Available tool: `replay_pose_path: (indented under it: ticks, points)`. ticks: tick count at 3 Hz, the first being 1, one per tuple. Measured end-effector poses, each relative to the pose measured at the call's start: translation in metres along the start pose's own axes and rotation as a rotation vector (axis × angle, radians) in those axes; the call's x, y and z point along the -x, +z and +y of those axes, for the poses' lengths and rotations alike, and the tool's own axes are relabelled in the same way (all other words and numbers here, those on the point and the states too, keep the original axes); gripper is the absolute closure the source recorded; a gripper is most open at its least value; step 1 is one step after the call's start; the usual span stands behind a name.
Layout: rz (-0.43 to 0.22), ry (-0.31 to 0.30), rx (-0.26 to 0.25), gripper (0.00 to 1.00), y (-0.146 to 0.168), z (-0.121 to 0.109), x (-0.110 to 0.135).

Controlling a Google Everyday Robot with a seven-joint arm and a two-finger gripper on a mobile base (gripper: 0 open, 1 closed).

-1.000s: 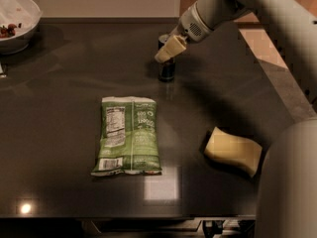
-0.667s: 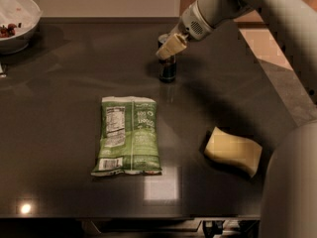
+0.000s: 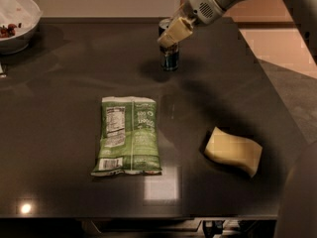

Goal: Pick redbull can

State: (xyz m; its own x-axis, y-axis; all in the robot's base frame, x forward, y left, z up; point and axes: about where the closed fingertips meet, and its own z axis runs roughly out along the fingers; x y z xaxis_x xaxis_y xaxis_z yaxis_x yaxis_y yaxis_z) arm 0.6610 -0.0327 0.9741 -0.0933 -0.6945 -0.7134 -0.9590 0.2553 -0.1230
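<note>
The redbull can (image 3: 170, 57) is a slim dark blue-teal can near the back middle of the dark table (image 3: 59, 133). It stands upright in my gripper (image 3: 173, 32), which comes in from the upper right. A cream-coloured finger (image 3: 174, 31) lies across the can's upper part and hides part of its top. The can's base hangs a little above the tabletop, with its shadow to the left.
A green snack bag (image 3: 128, 136) lies flat in the middle of the table. A yellow sponge (image 3: 234, 150) lies at the front right. A white bowl (image 3: 17, 21) with food sits at the back left corner. The table's right edge runs along the floor.
The gripper has risen and the can has gone up with it, off the tabletop. The bag, sponge and bowl have not moved.
</note>
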Motion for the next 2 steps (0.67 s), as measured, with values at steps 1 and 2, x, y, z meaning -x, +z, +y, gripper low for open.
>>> replay_pose_path:
  ticks: [1, 2]
  points:
    - [-0.014, -0.068, 0.011, 1.0, -0.0464, 0.0097, 0.0299]
    - [-0.014, -0.068, 0.011, 1.0, -0.0463, 0.0097, 0.0299]
